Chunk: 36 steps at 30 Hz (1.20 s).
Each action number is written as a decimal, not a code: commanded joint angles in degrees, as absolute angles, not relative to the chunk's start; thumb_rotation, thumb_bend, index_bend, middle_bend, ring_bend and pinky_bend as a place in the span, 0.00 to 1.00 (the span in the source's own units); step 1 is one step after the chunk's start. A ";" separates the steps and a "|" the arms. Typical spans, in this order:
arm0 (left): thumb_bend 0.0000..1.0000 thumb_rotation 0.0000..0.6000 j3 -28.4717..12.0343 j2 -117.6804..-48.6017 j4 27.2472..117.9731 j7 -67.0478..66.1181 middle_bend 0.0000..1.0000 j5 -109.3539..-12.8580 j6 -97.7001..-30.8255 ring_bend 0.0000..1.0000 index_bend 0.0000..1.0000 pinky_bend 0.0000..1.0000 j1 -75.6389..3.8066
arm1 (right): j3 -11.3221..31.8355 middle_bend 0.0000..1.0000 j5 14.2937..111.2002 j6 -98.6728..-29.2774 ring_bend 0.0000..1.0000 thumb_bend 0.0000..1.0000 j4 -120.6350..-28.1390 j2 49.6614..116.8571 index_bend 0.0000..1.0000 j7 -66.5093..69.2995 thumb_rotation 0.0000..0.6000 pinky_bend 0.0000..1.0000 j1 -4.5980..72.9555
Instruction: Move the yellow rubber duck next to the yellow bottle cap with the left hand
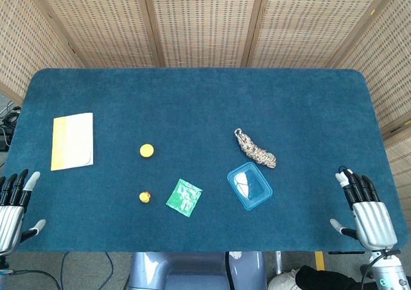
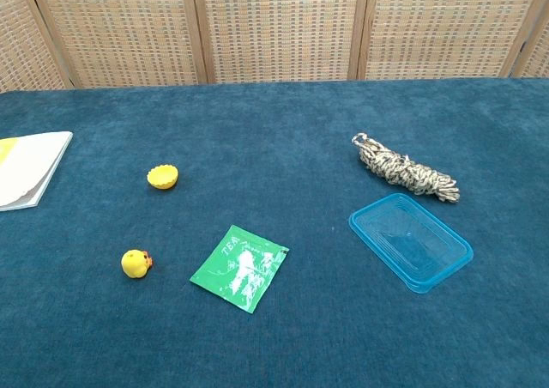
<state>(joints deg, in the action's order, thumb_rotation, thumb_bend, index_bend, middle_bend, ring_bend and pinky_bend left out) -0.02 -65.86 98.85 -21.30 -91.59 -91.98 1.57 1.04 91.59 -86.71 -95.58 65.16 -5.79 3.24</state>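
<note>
The left hand (image 1: 14,210) is held still above the worktop's (image 1: 192,97) near edge, fingers spread, holding nothing. The duck (image 1: 145,197) is sitting apart from the cap (image 1: 146,150); being small and round, it is likely to roll away under a clumsy grasp.

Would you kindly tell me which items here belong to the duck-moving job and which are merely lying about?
Job: yellow rubber duck, yellow bottle cap, left hand.
Lying about: green tea sachet, blue lid, rope bundle, notebook.
</note>
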 commanded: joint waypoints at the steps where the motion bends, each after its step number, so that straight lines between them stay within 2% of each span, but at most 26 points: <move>1: 0.14 1.00 -0.06 -65.86 98.88 -21.31 0.00 -91.65 -92.06 0.00 0.00 0.00 1.57 | 1.01 0.00 91.64 -86.73 0.00 0.00 -95.56 65.14 0.00 -5.76 1.00 0.00 3.23; 36: 0.14 1.00 -0.37 -65.15 98.94 -19.70 0.00 -90.89 -92.32 0.00 0.00 0.00 1.81 | 0.50 0.00 91.87 -85.76 0.00 0.00 -95.83 65.47 0.00 -7.21 1.00 0.00 3.42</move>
